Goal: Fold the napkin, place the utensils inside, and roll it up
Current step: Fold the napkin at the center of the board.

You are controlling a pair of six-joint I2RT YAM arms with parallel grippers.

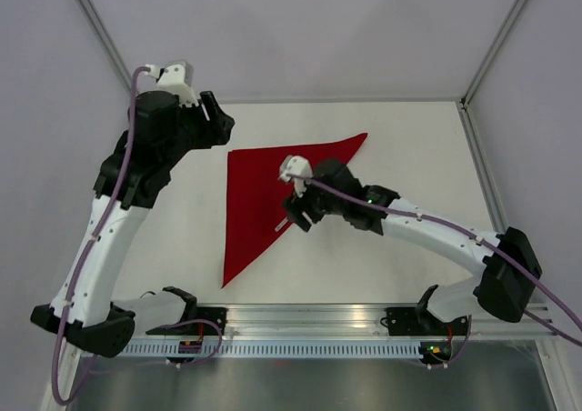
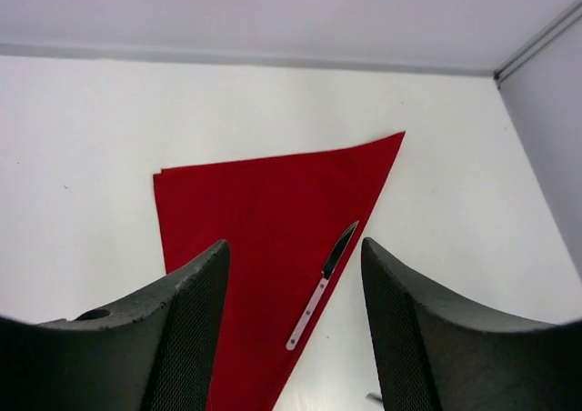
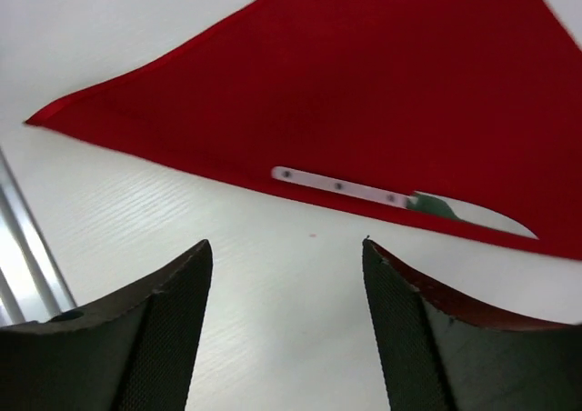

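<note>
The red napkin (image 1: 255,188) lies flat on the white table, folded into a triangle. One utensil, a knife (image 1: 279,221) with a pale handle, lies along the napkin's long diagonal edge. It also shows in the left wrist view (image 2: 318,293) and the right wrist view (image 3: 338,185). My right gripper (image 1: 298,215) is open and empty, well above the table beside the knife (image 3: 285,243). My left gripper (image 1: 221,120) is open and empty, held high over the napkin's far left corner, looking down on the napkin (image 2: 264,220). No other utensil shows.
An aluminium rail (image 1: 364,315) runs along the near table edge and also shows in the right wrist view (image 3: 27,247). Grey enclosure walls and frame posts (image 1: 473,93) close in the far and side edges of the table.
</note>
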